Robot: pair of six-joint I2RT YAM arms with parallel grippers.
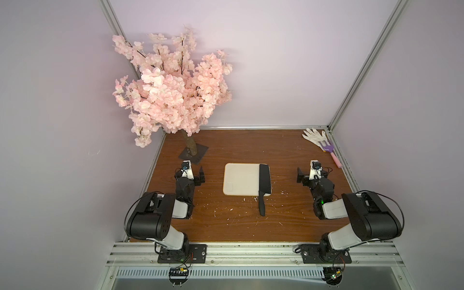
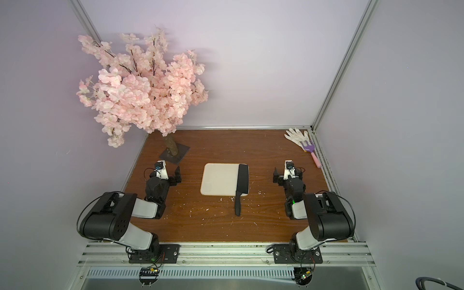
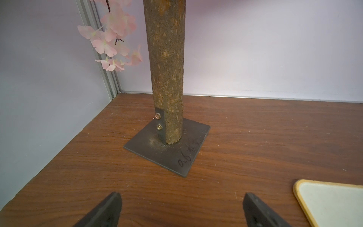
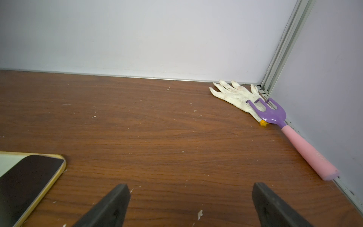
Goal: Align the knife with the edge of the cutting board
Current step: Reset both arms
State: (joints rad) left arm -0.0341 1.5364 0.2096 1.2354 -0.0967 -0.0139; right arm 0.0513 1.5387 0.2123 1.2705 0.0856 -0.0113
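My left claw (image 3: 182, 198) and right claw (image 4: 191, 188) are apart, empty, flanking the cutting board (image 1: 241, 179) mid-way across the surface (image 1: 226, 226); the knife (image 1: 265, 180) lies blade along the board side facing the surface's right edge, its handle overhanging nearward, so a bump there could swing it askew.

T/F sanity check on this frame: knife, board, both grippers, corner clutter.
1. The knife has its blade on the cutting board, along the board's edge on the robot's right side. True.
2. The knife's handle lies wholly on the board. False: it sticks out past the near edge, over the table.
3. The right gripper is shut on the knife. False: it is open, empty and apart from the knife.
4. The left gripper is open and holds nothing. True.
5. The purple-pink rake lies on the board. False: it lies in the far right corner, its head over a white glove.
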